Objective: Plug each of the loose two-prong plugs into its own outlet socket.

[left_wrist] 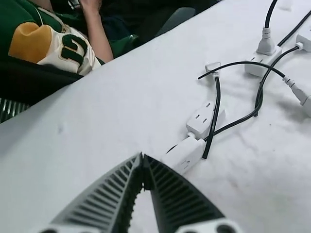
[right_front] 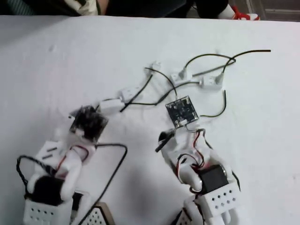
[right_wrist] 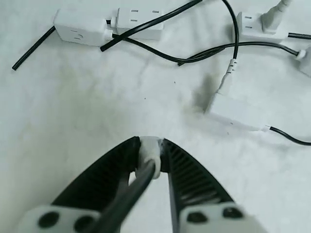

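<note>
white table [right_front: 42, 84]; darkness beyond its far edge

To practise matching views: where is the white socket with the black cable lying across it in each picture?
High view: socket mid-table, left of centre.
Left wrist view: socket just past the nearest white block.
Right wrist view: socket beside that block, far off.
Shared landmark: the black cable.

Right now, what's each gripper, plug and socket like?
Left black ribbed gripper: shut, empty.
Right black ribbed gripper: shut on small white plug.
Upright white plug with black cord: seated in white socket block.
Two white blocks near left gripper: joined end to end.
</note>
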